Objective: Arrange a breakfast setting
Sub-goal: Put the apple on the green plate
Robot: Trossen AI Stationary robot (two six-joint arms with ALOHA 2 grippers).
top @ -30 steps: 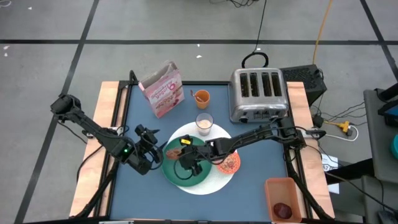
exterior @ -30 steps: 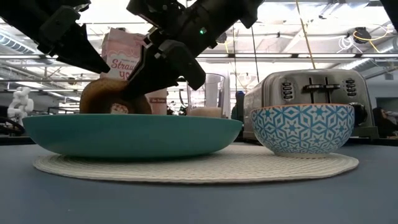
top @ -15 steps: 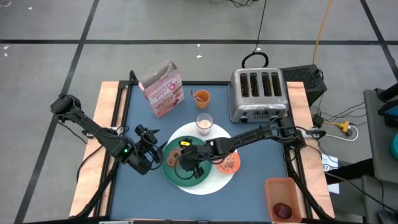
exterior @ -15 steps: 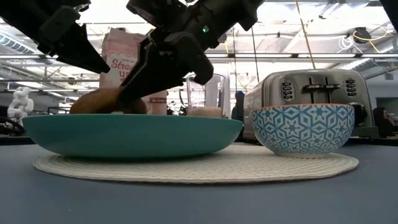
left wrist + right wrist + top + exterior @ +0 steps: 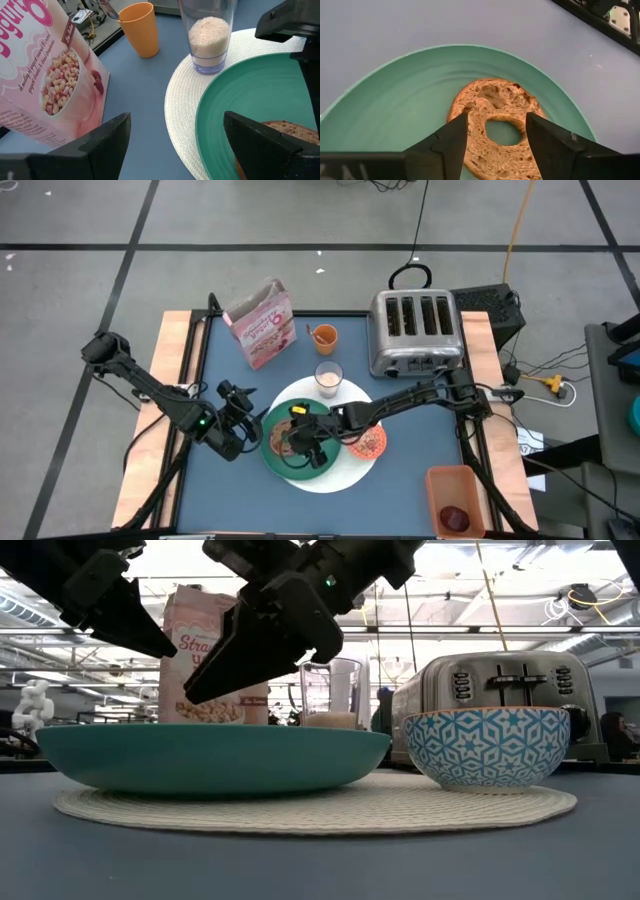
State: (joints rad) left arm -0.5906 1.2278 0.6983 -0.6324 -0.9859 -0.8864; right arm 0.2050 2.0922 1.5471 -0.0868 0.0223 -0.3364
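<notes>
The bagel (image 5: 496,130) lies flat, cut face up, in the green plate (image 5: 322,468), which sits on the white mat (image 5: 345,470) near the table's front edge; the right gripper (image 5: 495,132) hangs just above the bagel with its fingers apart, one on each side and neither pressing it, so it holds nothing; in the low view it hovers over the plate's middle. The left gripper (image 5: 248,426) waits just beside the plate's left edge, its jaws wide and empty. The patterned bowl (image 5: 487,747) stands on the mat, right of the plate and close to it; the glass of pale grains stands at the mat's far edge, behind the plate. The orange cup (image 5: 139,28) sits on the bare table beyond the glass, and the cereal box (image 5: 261,324) stands left of the cup. The toaster (image 5: 414,331) is at the back right; the orange bin (image 5: 453,498) at the front right corner holds the dark red fruit (image 5: 456,518).
</notes>
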